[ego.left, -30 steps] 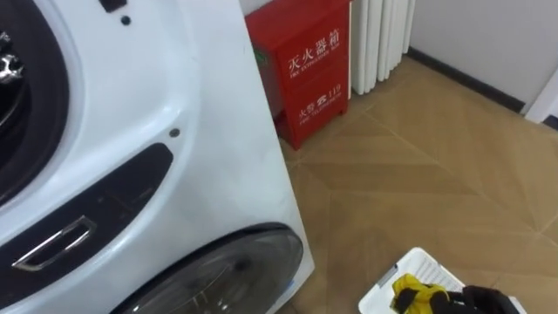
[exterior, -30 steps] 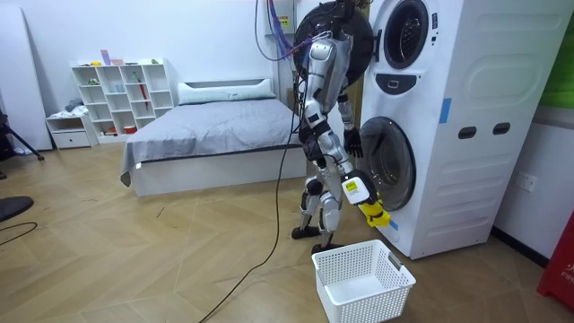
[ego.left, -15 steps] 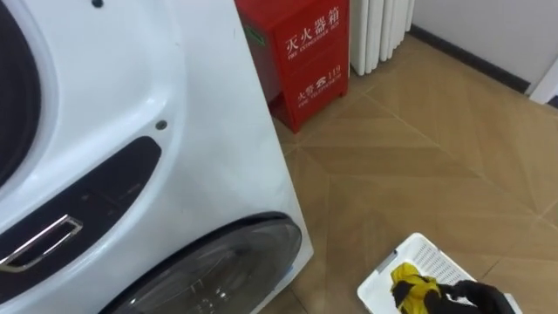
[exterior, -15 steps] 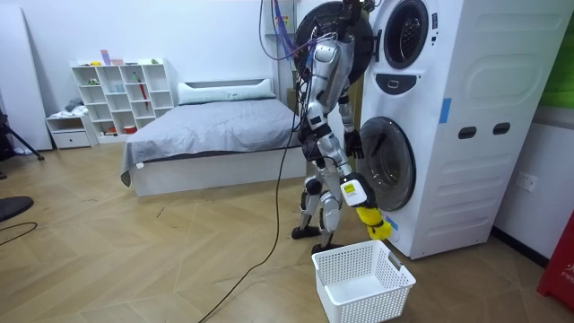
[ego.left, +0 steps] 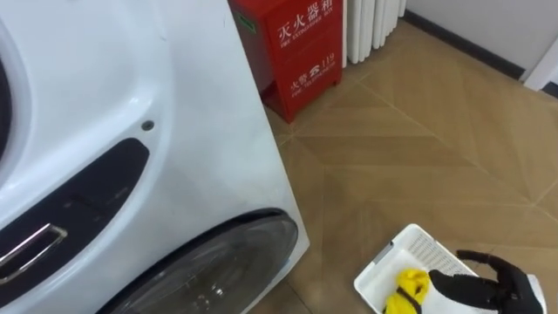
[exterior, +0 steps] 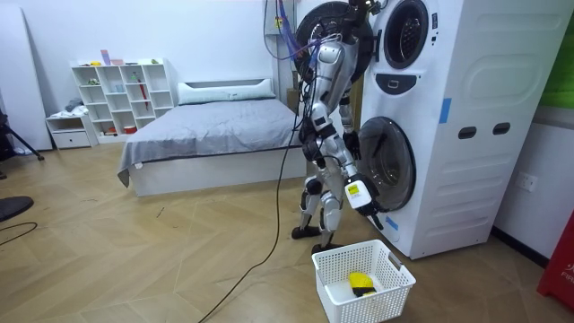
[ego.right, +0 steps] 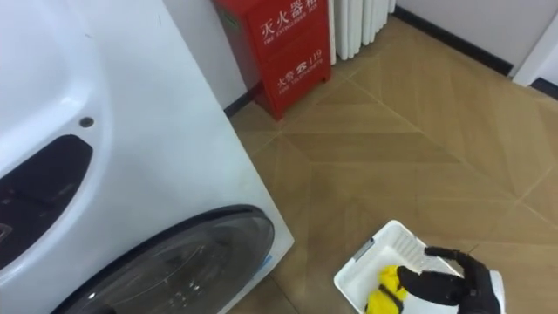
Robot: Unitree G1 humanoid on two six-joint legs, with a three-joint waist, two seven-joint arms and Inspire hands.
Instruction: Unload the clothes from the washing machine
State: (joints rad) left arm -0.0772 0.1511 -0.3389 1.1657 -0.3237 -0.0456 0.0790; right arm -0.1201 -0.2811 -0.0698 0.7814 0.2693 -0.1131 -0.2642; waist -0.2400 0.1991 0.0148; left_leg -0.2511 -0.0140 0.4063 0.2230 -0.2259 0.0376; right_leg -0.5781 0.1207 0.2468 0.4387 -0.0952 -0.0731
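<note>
Yellow cloth [ego.left: 408, 289], white basket [ego.left: 419, 249], red box [ego.left: 296, 52]

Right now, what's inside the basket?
One yellow cloth lies in the basket. The right hand hangs open above it and covers part of the basket's floor in the eye views. Nothing else shows inside.

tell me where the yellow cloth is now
In the room view the yellow cloth lies inside the white basket on the floor by the washing machine, below the open right hand.

yellow cloth [ego.left: 406, 289] out of right robot hand [ego.left: 490, 281], into basket [exterior: 357, 308]
</note>
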